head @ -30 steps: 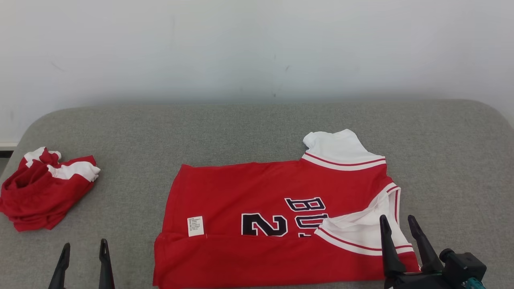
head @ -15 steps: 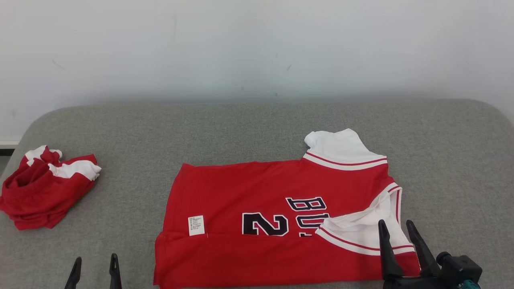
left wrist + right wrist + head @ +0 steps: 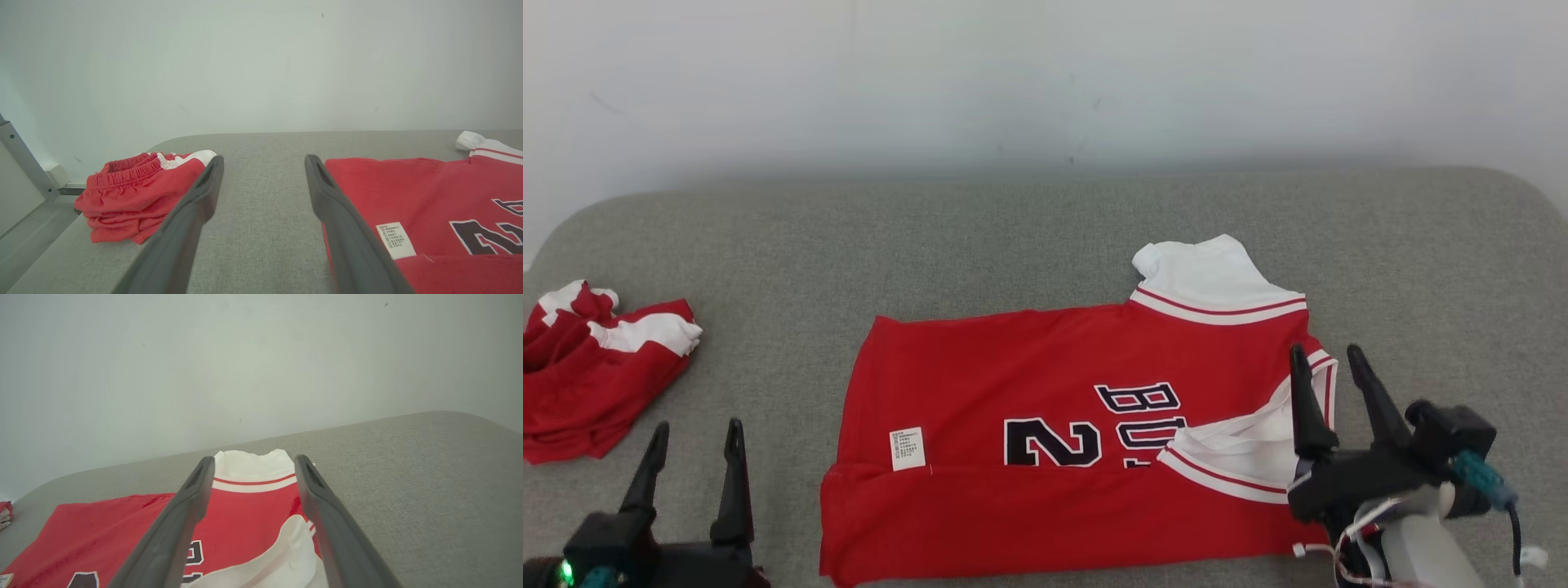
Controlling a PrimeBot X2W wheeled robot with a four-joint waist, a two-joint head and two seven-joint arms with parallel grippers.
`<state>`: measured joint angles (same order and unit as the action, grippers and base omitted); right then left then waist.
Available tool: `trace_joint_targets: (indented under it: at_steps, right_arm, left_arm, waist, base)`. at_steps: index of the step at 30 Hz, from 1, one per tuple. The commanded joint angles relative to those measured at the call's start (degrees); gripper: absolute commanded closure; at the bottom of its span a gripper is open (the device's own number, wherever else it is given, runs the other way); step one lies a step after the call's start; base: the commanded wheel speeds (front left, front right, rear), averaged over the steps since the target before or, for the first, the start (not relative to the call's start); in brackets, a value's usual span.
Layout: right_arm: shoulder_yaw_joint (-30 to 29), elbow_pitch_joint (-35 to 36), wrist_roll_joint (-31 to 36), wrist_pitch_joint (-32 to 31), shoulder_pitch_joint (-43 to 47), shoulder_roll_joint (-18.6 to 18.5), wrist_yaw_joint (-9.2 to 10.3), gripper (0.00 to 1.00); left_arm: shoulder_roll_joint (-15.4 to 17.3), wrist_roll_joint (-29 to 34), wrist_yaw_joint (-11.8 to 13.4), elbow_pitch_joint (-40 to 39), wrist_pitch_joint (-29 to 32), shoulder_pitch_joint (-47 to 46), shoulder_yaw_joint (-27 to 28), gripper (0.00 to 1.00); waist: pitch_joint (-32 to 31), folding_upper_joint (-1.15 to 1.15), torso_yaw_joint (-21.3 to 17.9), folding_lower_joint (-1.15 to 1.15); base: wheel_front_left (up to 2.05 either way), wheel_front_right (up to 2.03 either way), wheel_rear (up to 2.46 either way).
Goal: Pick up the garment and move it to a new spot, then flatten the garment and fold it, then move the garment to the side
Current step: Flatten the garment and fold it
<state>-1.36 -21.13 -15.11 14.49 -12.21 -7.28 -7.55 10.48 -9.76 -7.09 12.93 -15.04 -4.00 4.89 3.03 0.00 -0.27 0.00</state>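
Plainly, jersey (image 3: 1029, 359) shows "BU", "2"; care label (image 3: 907, 448) unreadable.

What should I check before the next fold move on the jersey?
1. Open, empty left gripper: ok.
2. Open, empty right gripper: ok.
3. Flat jersey: not ok, the near side lies folded over the lettering.
4. Spare shorts apart from the jersey: ok.
5. Gap between right gripper and jersey: ok.
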Motion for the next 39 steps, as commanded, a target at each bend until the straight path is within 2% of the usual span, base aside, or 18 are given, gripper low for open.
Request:
trace_joint_targets:
  at_steps: [1, 5, 12, 18, 20, 26, 39]
  right_arm:
    - [-0.65, -1.68, -0.96, -0.97, -3.22, -0.21, 0.14, 0.0]
    - [-0.89, -6.11, -0.66, -2.98, -11.59, -1.26, 0.14, 0.0]
    - [1.09, -14.46, 1.27, -5.94, -25.79, -3.09, 0.14, 0.0]
    - [4.07, -21.88, 3.21, -7.43, -34.75, -4.23, 0.14, 0.0]
    - [4.51, -22.91, 3.31, -7.58, -36.11, -4.32, 0.14, 0.0]
    - [7.42, -29.49, 4.36, -8.06, -42.99, -5.08, 0.14, 0.0]
    - [11.86, -41.86, 6.85, -8.78, -52.93, -3.43, 0.14, 0.0]
  left_arm:
    - [1.48, -1.48, -0.35, 1.61, -0.17, -3.1, -1.12, 0.0]
    - [5.96, -7.09, -0.35, 4.65, 1.71, -11.57, -6.84, 0.0]
    - [15.32, -21.43, -0.34, 7.36, 7.49, -24.38, -18.36, 0.0]
    - [19.93, -31.61, -0.35, 9.78, 12.41, -31.68, -27.27, 0.0]
    - [20.18, -33.15, -0.34, 10.66, 13.37, -32.48, -28.44, 0.0]
    - [22.44, -39.56, -0.35, 12.88, 16.61, -36.98, -36.44, 0.0]
    - [23.45, -45.56, -0.35, 19.2, 17.06, -45.34, -48.04, 0.0]
  waist:
    - [2.12, 0.0, -0.22, 0.0]
    - [5.38, 0.0, -0.14, 0.0]
    - [11.6, 0.0, -0.89, 0.0]
    - [15.15, 0.0, -1.63, 0.0]
    - [15.56, 0.0, -1.75, 0.0]
    - [17.84, 0.0, -2.46, 0.0]
    - [21.66, 0.0, -2.75, 0.0]
  base:
    - [0.0, 0.0, 0.0]
    - [0.0, 0.0, 0.0]
    - [0.0, 0.0, 0.0]
    - [0.0, 0.0, 0.0]
    - [0.0, 0.0, 0.0]
    - [0.0, 0.0, 0.0]
    - [0.0, 0.0, 0.0]
